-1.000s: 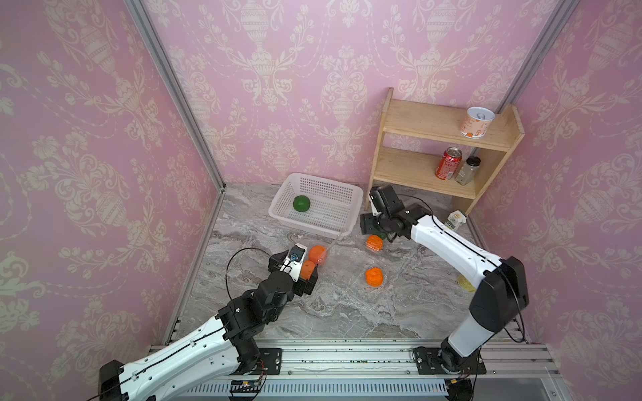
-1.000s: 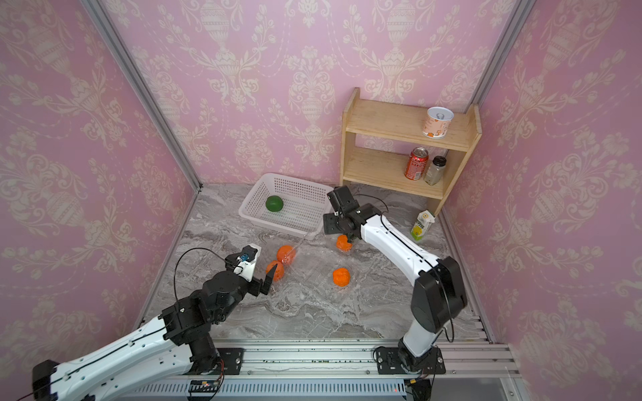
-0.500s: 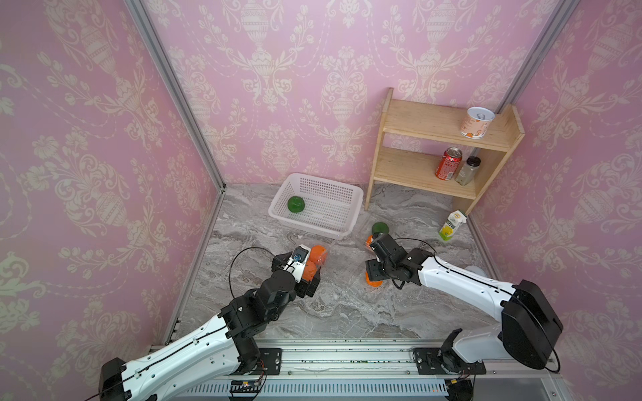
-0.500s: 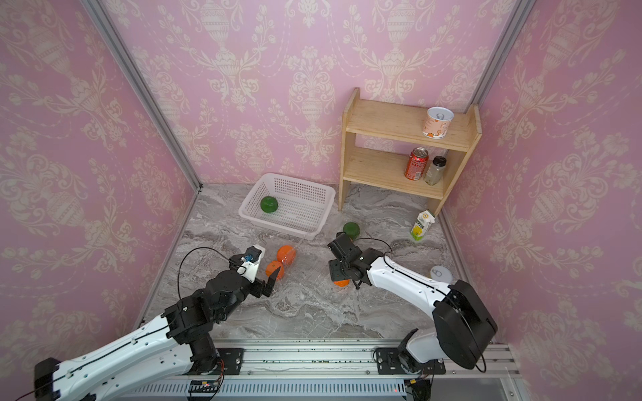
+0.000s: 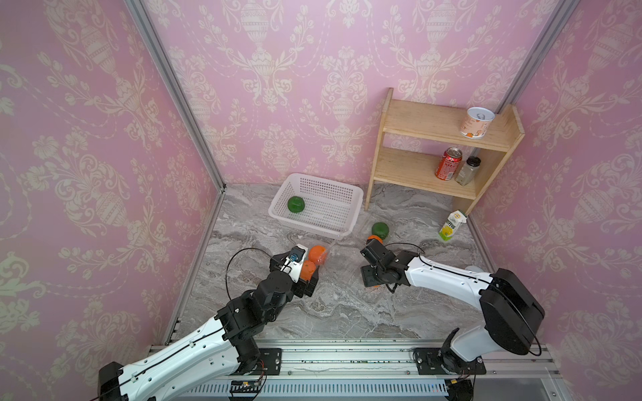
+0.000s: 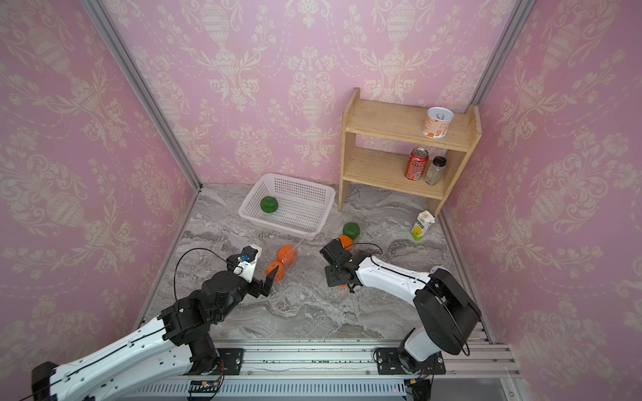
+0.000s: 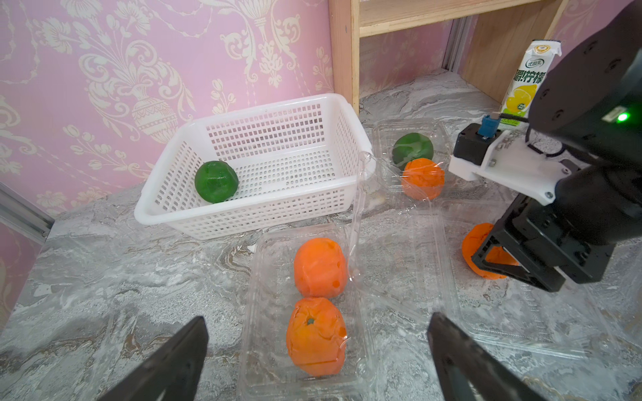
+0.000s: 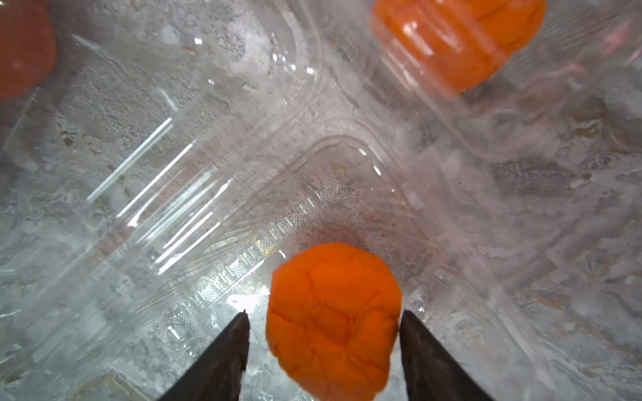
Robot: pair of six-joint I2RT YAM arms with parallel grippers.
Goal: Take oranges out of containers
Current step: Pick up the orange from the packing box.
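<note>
Grey marbled tabletop (image 5: pixel 330 312) between pink papered walls. At left, the left gripper (image 7: pixel 318 317) hovers with its fingers spread wide, holding nothing, above an open clear container (image 7: pixel 255 312) that cradles two oranges (image 7: pixel 319 267). Beyond it, a white basket (image 7: pixel 243 211) holds a green orange (image 7: pixel 216 181). At right, the right gripper (image 8: pixel 324 312) straddles a lone orange (image 8: pixel 333 298) in another container. One finger touches the fruit, but whether it is clamped cannot be told. The fruit looks light, lumpy and slightly soft, so it is best pinched across its middle. The flimsy plastic may lift with it.

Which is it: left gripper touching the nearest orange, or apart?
Apart. In the left wrist view the left gripper stands open, fingers flanking the orange with bare container between.
</note>
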